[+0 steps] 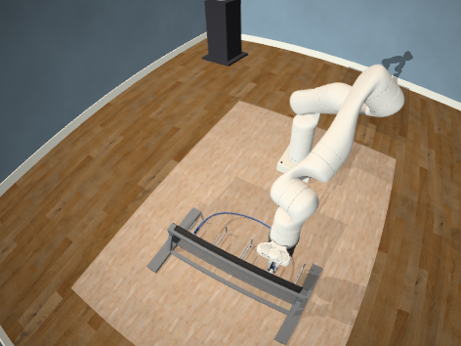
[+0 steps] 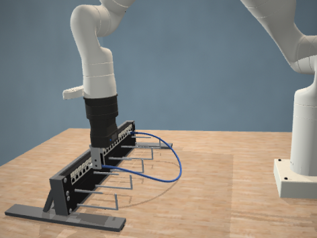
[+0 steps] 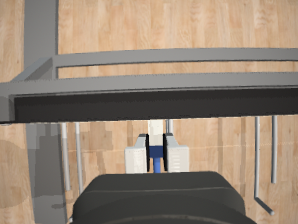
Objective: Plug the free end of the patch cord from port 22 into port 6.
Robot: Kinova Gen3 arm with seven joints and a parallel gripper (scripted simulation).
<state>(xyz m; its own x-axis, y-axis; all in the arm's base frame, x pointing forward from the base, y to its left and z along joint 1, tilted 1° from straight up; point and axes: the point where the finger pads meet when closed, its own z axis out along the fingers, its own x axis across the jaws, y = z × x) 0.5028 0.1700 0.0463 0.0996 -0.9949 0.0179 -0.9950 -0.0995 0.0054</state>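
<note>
My gripper (image 1: 272,268) (image 2: 97,166) (image 3: 156,146) is shut on the cord's plug, close in front of the panel. The plug (image 3: 156,131) is pale, with a blue boot between the fingers; its front end reaches the panel's face under the top edge. Its depth in a jack and its latch are hidden, and the port number cannot be read. The blue cord (image 1: 230,213) (image 2: 181,165) arches from the fingers to its other end, plugged in near the panel's far end. The black patch panel (image 2: 84,185) (image 3: 100,107) stands upright on its rack.
The rack's grey feet (image 1: 160,259) (image 2: 67,216) (image 3: 41,25) rest on the wooden table (image 1: 205,181) (image 2: 208,208). Several thin metal cable guides (image 2: 117,202) (image 3: 257,160) stick out from the panel's front, below and beside the gripper. The arm's base (image 1: 289,166) (image 2: 295,181) stands farther back.
</note>
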